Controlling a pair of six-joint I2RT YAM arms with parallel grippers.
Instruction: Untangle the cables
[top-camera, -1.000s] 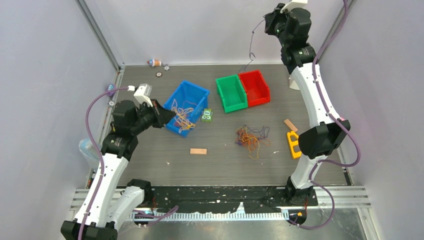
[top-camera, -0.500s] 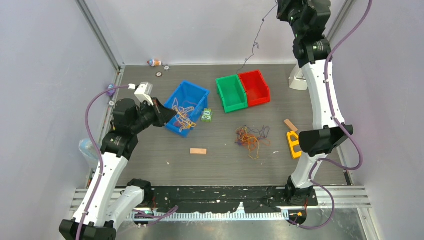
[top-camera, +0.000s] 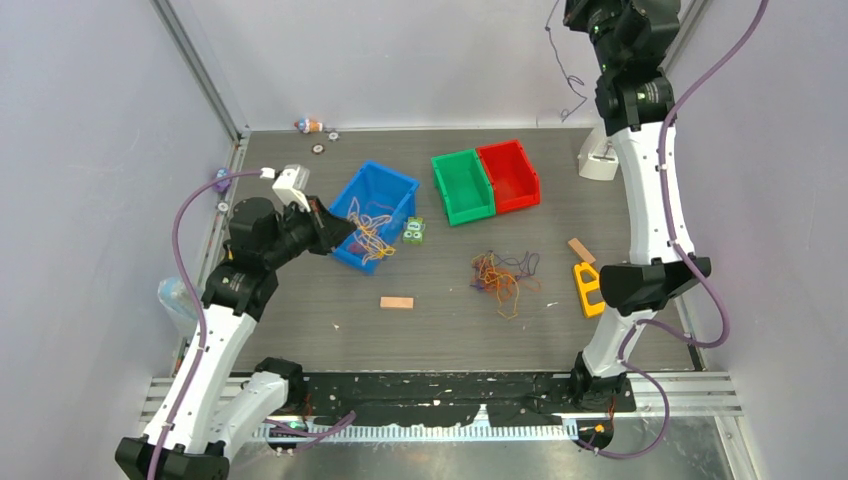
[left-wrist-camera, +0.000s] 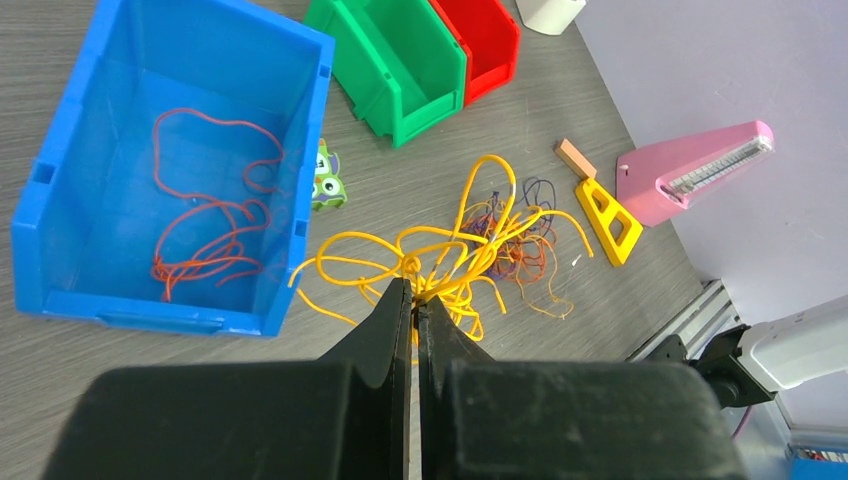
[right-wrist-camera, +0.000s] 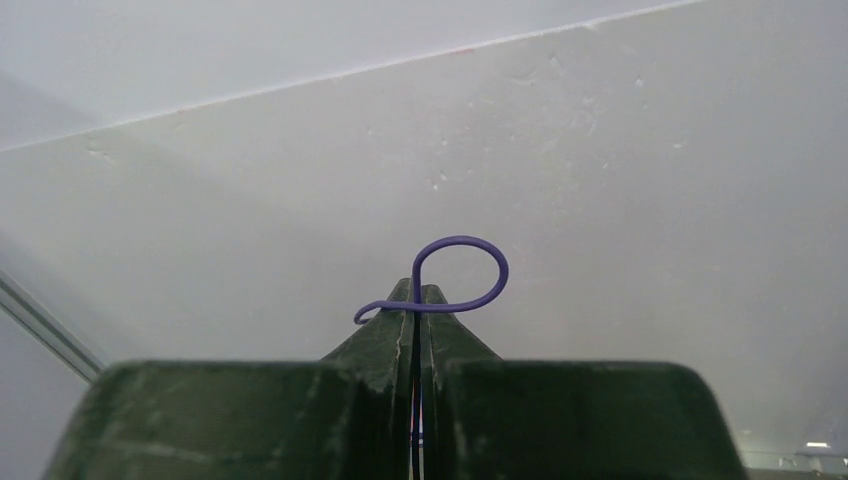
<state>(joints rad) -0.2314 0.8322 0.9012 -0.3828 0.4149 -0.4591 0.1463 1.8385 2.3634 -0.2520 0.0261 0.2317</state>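
Glossy plastic blue bin (left-wrist-camera: 130, 308), matt grey grained table (left-wrist-camera: 520, 110), smooth yellow cables (left-wrist-camera: 410, 262)

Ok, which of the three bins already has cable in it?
The blue bin, with loose orange-red cable on its floor; the green bin and red bin look empty.

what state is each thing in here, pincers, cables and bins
left pincer: shut on the yellow cables
yellow cables: bunched, dangling from the left pincer
right pincer: shut on the purple cable, raised high
purple cable: single strand, hanging
blue bin: holds loose orange-red cables
green bin: empty
red bin: empty
tangle: mixed strands, lying on the table
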